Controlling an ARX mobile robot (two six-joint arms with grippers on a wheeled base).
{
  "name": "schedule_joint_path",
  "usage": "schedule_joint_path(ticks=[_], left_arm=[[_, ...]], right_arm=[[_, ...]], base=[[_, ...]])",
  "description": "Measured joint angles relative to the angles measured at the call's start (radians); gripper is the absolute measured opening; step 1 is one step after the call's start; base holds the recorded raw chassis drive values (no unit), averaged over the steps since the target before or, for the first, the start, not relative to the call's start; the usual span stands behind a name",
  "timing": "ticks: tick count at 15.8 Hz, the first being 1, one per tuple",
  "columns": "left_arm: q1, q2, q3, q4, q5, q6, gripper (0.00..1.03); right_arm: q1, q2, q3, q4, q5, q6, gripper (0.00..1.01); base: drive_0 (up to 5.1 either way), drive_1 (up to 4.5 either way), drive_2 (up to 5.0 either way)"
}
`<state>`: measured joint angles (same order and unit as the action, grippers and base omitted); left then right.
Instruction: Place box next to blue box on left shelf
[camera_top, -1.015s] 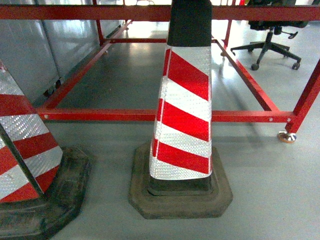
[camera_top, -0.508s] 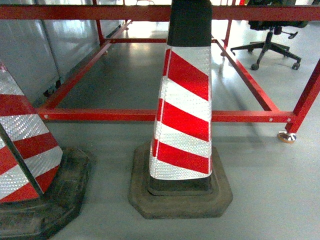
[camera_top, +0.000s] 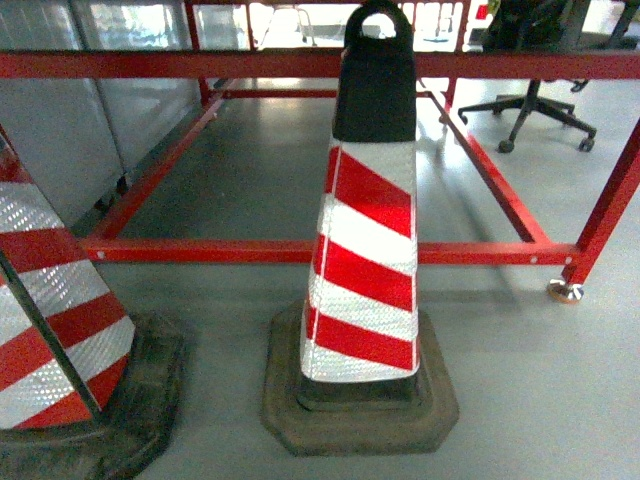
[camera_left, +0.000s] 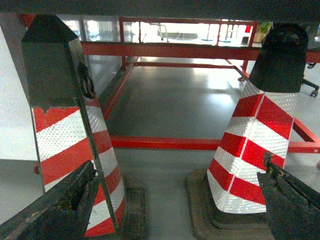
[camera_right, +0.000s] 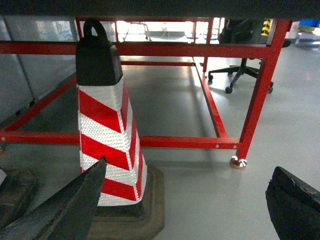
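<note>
- Blue box and roller shelf: not in any view.
- Left end effector (camera_left: 170, 210): dark rough fingers spread wide, holding nothing, low before the cones.
- Right end effector (camera_right: 185, 205): wide open, empty.
- Centre cone (camera_top: 365, 265): red-white reflective stripes, black looped cap, octagonal rubber base.
- Second cone (camera_top: 55, 320): left of it.
- Red tubular frame (camera_top: 250, 250): behind it.
- Office chair (camera_top: 535, 95): behind frame, right.
- Floor (camera_top: 540, 390): smooth grey.

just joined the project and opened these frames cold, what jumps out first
A tall red-and-white striped traffic cone with a black top and rubber base stands on the grey floor at the centre of the head view. A second striped cone is cut off at the left edge. Behind both runs a red-painted tubular frame, with a black office chair at upper right.
</note>
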<state>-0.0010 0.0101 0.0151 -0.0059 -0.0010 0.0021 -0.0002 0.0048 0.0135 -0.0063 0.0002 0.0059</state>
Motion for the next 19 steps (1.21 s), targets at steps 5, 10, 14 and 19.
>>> schedule_joint_path(ticks=[5,10,14,19], left_arm=[[0.000,0.000,0.000,0.000,0.000,-0.001,0.98],[0.000,0.000,0.000,0.000,0.000,-0.002,0.98],[0.000,0.000,0.000,0.000,0.000,-0.002,0.98],[0.000,0.000,0.000,-0.001,0.001,-0.002,0.98]], right_arm=[[0.000,0.000,0.000,0.000,0.000,0.000,0.98],[0.000,0.000,0.000,-0.001,-0.001,0.001,0.98],[0.000,0.000,0.000,0.002,-0.001,0.000,0.98],[0.000,0.000,0.000,0.000,0.000,0.000,0.98]], base=[[0.0,0.00,0.0],[0.0,0.00,0.0],[0.0,0.00,0.0],[0.0,0.00,0.0]])
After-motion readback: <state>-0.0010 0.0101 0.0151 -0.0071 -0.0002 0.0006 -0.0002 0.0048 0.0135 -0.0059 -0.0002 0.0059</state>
